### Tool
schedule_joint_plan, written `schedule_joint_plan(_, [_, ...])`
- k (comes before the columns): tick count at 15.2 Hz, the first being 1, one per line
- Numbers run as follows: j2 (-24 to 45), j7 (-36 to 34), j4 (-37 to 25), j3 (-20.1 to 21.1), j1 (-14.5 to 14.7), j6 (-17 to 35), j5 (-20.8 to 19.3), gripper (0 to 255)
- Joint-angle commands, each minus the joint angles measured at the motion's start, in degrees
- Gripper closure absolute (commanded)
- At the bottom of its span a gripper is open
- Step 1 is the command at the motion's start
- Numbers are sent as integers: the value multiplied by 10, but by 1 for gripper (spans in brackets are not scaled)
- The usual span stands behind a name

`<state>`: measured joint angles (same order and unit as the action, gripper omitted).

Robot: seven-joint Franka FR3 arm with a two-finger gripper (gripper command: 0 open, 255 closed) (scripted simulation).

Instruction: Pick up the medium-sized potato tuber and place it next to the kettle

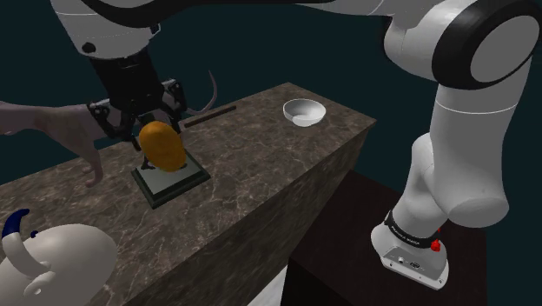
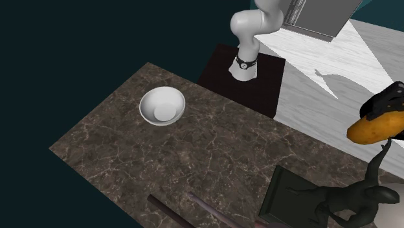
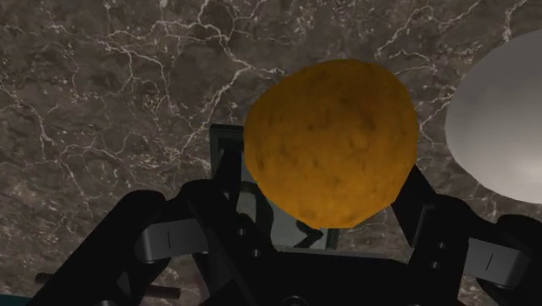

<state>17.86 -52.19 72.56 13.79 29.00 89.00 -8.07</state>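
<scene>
An orange-brown potato point(image 1: 162, 145) hangs high above the marble counter point(image 1: 261, 165), with my black gripper point(image 1: 143, 122) shut on it. From the second exterior view the potato point(image 2: 379, 126) floats at the right edge under the gripper point(image 2: 392, 107). In the wrist view the potato point(image 3: 328, 143) sits clasped between my fingers point(image 3: 204, 213), over a dark green square base point(image 3: 230, 148). The white rounded kettle point(image 1: 52, 261) with a blue handle stands at the shoulder view's lower left; its pale body point(image 3: 504, 122) lies beside the potato in the wrist view.
A dark figurine point(image 2: 349, 197) stands on the green base point(image 1: 171, 182) under the potato. A pale limb-like shape point(image 1: 56, 130) reaches in at the shoulder view's left. A white bowl point(image 1: 303, 110) sits at the counter's far end, and a thin rod point(image 1: 208, 116) lies nearby.
</scene>
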Motion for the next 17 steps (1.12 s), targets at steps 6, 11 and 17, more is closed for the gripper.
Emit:
schedule_joint_plan(6, [2, -26, 37, 7, 14, 37, -2, 255])
schedule_joint_plan(11, [-4, -29, 85, 6, 10, 79, -1, 255])
schedule_joint_plan(17, [-6, -32, 134, 5, 8, 126, -2, 255])
